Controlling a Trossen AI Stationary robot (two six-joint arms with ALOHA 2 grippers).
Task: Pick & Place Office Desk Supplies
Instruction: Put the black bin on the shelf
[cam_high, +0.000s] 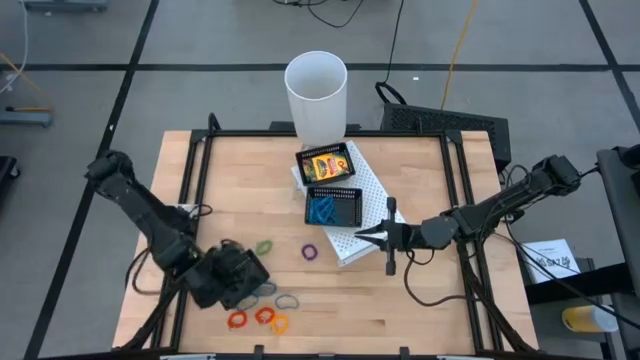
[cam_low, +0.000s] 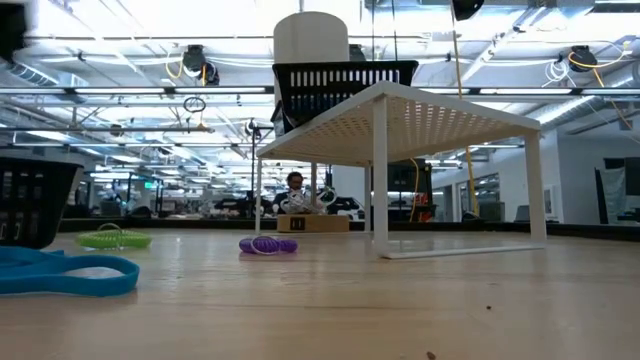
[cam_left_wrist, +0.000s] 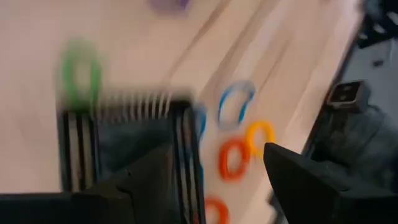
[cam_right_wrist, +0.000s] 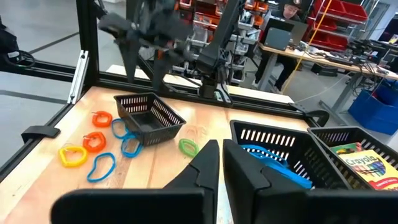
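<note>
On the white mesh riser (cam_high: 352, 205) stand two black baskets, one holding a yellow-and-green crayon box (cam_high: 328, 163), the other blue rubber bands (cam_high: 326, 208). A third black basket (cam_right_wrist: 149, 117) sits at the table's near left among loose bands: green (cam_high: 264, 246), purple (cam_high: 310, 252), orange (cam_high: 237, 320) and blue (cam_right_wrist: 101, 167). My left gripper (cam_left_wrist: 224, 180) is open over this basket, pointing steeply down. One finger (cam_left_wrist: 146, 183) is above its inside and the other (cam_left_wrist: 305, 180) outside, with the basket's side wall (cam_left_wrist: 186, 149) between them. My right gripper (cam_right_wrist: 221, 165) is shut, level, at the riser's near right corner. My left gripper comes at the third basket from above, its fingers on either side of one wall (cam_left_wrist: 186, 149). Whether a finger touches that wall I cannot tell, as the wrist view is blurred. The basket's underside rests on the table and on blue bands.
A tall white cup (cam_high: 316, 95) stands past the riser at the far edge. Black frame rails (cam_right_wrist: 81, 56) run along the table's sides. Bare wood lies between the riser and the near edge. A person (cam_right_wrist: 292, 9) sits at a desk beyond the table.
</note>
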